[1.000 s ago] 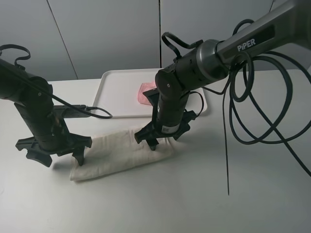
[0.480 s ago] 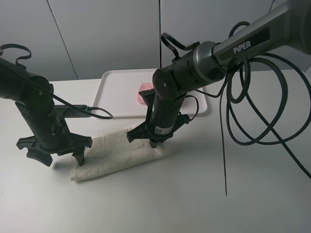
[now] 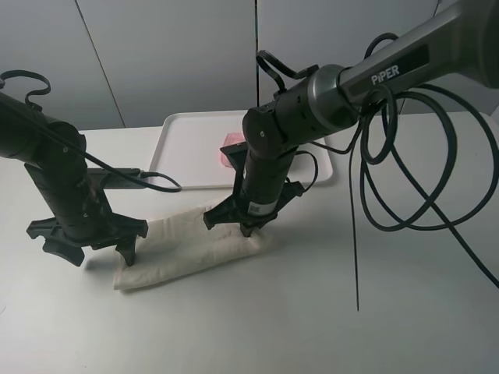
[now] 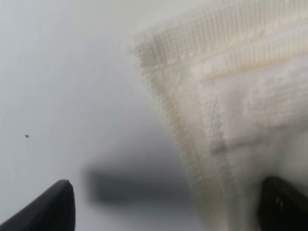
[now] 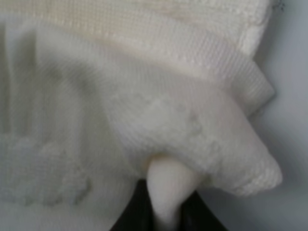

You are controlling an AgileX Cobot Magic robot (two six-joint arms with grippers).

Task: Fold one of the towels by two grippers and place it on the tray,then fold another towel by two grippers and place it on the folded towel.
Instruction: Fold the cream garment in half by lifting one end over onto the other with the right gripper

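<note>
From my high camera I see the cream-white towel (image 3: 191, 248) lying on the white table (image 3: 312, 312) as a long folded strip, just in front of the tray (image 3: 191, 152) and apart from it. The pink towel (image 3: 232, 148) lies folded small on the tray, partly hidden behind the right arm. The right gripper (image 3: 248, 227) stands down on the right end of the strip, and its jaws are pressed together on the cloth. In my right wrist view this is clear: a pleat of the cream-white towel (image 5: 144, 96) is pinched between the two dark fingers of the right gripper (image 5: 166, 216), and the woven border of the towel runs across beyond it. The left gripper (image 3: 93, 251) stands at the left end of the strip with its jaws spread wide and nothing between them gripped. One finger is at the end of the towel and the other is out over the bare table. In the left wrist view the left gripper (image 4: 168, 211) shows only two dark tips, one over the table and one over the cream-white towel (image 4: 240, 96), whose corner lies between them. I cannot tell if these tips touch the cloth or the table.
</note>
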